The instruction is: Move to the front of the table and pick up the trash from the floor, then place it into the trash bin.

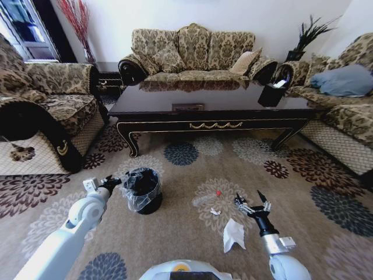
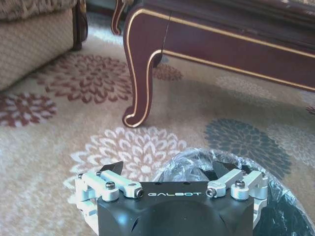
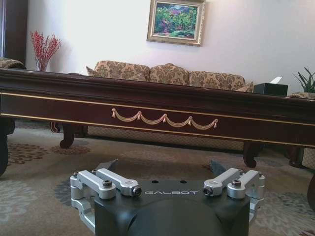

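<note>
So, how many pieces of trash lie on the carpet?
3: a crumpled white paper beside the right gripper, a small white scrap, a clear plastic bottle with a red cap. More may be hidden.

the trash bin (image 2: 275,196) is partly hidden behind the left tool (image 2: 167,172) and cut off at the edge.

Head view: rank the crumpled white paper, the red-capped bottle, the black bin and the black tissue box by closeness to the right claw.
1. Crumpled white paper, on the rug just left of the right claw.
2. Red-capped bottle, slightly farther left; close to call.
3. Round black bag-lined bin, beside the left claw.
4. Black tissue box, on the table's far right.
</note>
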Tool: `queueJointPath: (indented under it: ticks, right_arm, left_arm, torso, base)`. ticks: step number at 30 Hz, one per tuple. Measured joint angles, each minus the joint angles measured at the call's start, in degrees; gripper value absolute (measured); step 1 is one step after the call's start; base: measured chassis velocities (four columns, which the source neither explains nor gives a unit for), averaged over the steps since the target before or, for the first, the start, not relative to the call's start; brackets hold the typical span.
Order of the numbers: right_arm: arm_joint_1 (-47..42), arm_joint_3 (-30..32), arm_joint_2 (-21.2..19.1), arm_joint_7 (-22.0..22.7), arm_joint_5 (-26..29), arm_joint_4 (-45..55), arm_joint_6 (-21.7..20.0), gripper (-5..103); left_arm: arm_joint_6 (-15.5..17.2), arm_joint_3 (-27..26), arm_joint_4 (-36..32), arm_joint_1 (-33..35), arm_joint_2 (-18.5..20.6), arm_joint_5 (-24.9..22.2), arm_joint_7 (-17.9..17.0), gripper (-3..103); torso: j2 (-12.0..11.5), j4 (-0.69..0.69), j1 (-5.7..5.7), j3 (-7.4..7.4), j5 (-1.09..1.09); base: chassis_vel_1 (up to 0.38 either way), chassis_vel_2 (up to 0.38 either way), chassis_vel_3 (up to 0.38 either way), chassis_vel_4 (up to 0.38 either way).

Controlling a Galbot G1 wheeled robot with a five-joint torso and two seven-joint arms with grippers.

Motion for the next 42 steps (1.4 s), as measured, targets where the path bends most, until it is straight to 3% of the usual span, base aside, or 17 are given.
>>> queueJointPath:
  ticks: [10,14,19,21,24,27,29,33,35,39,42]
  right_arm:
    - [0.4,0.8,-0.9,2.6,-0.3,0.0,-1.0,100]
    - [0.4,0.6,-0.7,2.8,-0.3,-0.5,-1.0,100]
    - [0.4,0.5,-0.3,3.0,-0.7,-1.2,-0.9,100]
    - [0.4,0.5,-0.3,3.1,-0.7,-1.4,-0.9,100]
    - [0.7,0.7,-0.3,3.5,-0.7,-2.0,-0.8,100]
    - [0.9,0.7,-0.3,3.7,-0.7,-2.2,-0.8,100]
    - [1.1,0.6,-0.2,3.9,-0.7,-2.5,-0.8,100]
    - [1.1,0.5,-0.2,4.0,-0.9,-2.6,-0.8,100]
    - [1.2,0.5,-0.3,4.1,-1.1,-2.7,-0.8,100]
    - [1.3,0.5,-0.4,4.3,-1.3,-2.9,-0.8,100]
    - [1.2,0.7,-0.5,4.4,-1.4,-3.1,-0.9,100]
  left_arm:
    - [4.5,7.2,9.7,-6.5,-2.6,-2.1,-0.4,103]
    - [6.4,8.4,10.9,-7.8,-3.2,-2.9,-1.0,98]
    - [7.5,9.3,9.8,-7.6,-3.4,-3.4,-2.0,72]
    - [7.5,9.3,9.4,-7.4,-3.3,-3.5,-2.2,72]
    - [8.4,8.5,7.6,-5.9,-2.6,-4.7,-2.8,54]
    - [8.6,7.9,7.1,-5.3,-2.1,-5.4,-3.1,49]
    - [8.9,6.8,6.5,-4.5,-1.5,-6.3,-3.3,38]
    - [9.0,5.8,6.1,-3.9,-1.1,-7.0,-3.3,27]
    - [9.1,4.9,5.3,-3.4,-0.9,-7.7,-3.4,16]
    - [9.4,4.0,3.8,-2.5,-0.6,-8.2,-4.1,7]
    - [10.8,3.4,2.8,-1.8,-0.5,-7.6,-5.3,5]
  torso:
    - [0.0,0.01,0.0,0.01,-0.01]
    - [0.0,0.06,0.0,-0.02,0.09]
    - [0.0,0.03,0.0,-0.01,0.03]
    - [0.0,0.02,0.0,-0.01,0.03]
    - [0.0,-0.01,0.01,0.01,-0.06]
    - [0.0,-0.02,0.01,0.02,-0.07]
    - [0.0,-0.04,0.02,0.02,-0.06]
    - [0.0,-0.02,0.02,0.02,-0.05]
    - [0.0,0.0,0.02,0.02,-0.03]
    - [0.0,0.02,0.01,0.01,-0.02]
    - [0.0,0.01,0.02,0.01,-0.02]
  base:
    - [0.0,0.0,0.0,0.0]
    - [0.0,0.0,0.0,0.0]
    - [0.0,0.0,0.0,0.0]
    - [0.0,0.0,0.0,0.0]
    - [0.0,0.0,0.0,0.0]
    - [0.0,0.0,0.0,0.0]
    - [0.0,0.0,0.0,0.0]
    - [0.0,0.0,0.0,0.0]
    - [0.0,0.0,0.0,0.0]
    - [0.0,0.0,0.0,0.0]
    - [0.0,0.0,0.0,0.0]
